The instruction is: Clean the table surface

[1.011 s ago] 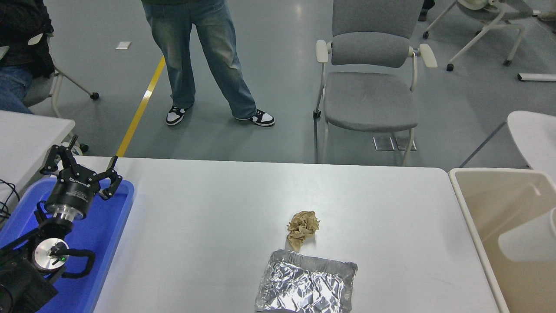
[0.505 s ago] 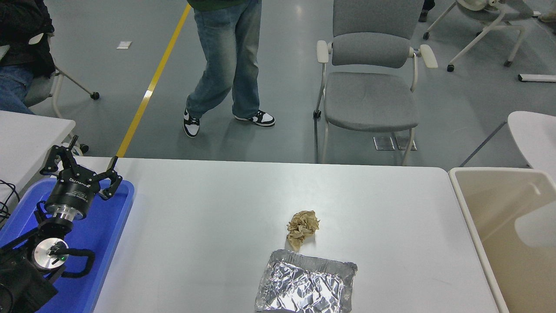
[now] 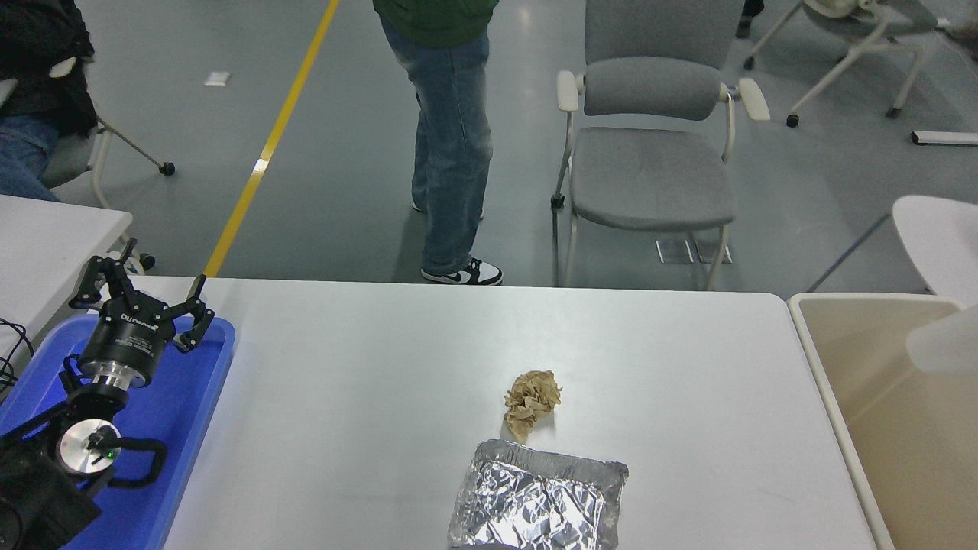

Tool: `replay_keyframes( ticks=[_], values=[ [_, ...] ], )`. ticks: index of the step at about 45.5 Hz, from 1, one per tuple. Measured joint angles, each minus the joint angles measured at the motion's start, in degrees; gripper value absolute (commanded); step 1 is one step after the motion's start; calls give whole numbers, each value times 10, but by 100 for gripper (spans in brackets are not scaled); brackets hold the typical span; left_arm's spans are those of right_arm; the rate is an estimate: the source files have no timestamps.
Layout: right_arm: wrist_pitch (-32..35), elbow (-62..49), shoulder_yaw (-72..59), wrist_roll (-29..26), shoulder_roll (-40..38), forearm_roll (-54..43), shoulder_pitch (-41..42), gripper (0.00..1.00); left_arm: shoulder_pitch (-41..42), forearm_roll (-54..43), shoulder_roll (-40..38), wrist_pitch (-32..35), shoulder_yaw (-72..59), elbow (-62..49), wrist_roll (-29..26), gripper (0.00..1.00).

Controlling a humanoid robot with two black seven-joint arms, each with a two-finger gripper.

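Brown crumpled paper [image 3: 532,400] and foil tray [image 3: 539,506] await clearing from table surface [image 3: 367,397]; left gripper [image 3: 141,298] parked, fingers spread, right arm unseen.

Robotics lab, grey floor, yellow floor line [image 3: 267,145], wheeled office chairs [image 3: 649,145]

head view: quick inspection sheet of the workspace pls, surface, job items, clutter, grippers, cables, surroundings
surface: white table surface, no spills seen
job's things: crumpled brown paper just beyond a foil tray, near edge
clutter: blue tray at left; beige bin at right
grippers: left gripper parked over the blue tray, jaws open; right not in view
cables: black cable at left edge
surroundings: standing person, grey chair beyond the far edge
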Motion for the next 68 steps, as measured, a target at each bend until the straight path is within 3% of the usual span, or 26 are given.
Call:
replay_keyframes(
  ticks=[16, 27, 37, 48, 49, 53, 56, 68],
  values=[
    [-101, -185, -9, -1, 147, 146, -106, 0, 0, 0, 0, 0, 0, 0, 0, 100],
    [-161, -349, -9, -2, 294, 230, -187, 0, 0, 0, 0, 0, 0, 0, 0, 100],
    [-183, -536, -4, -1, 445, 266, -243, 0, 0, 0, 0, 0, 0, 0, 0, 100],
    [-191, -640, -2, -2, 529, 279, -268, 0, 0, 0, 0, 0, 0, 0, 0, 100],
    [-192, -647, -2, -2, 535, 280, -270, 6, 0, 0, 0, 0, 0, 0, 0, 100],
    [-193, -660, -1, -2, 545, 281, -275, 70, 0, 0, 0, 0, 0, 0, 0, 100],
    [-194, -667, -1, -2, 552, 282, -277, 97, 0, 0, 0, 0, 0, 0, 0, 100],
    [-196, -679, 1, -1, 564, 284, -280, 100, 0, 0, 0, 0, 0, 0, 0, 100]
  ],
)
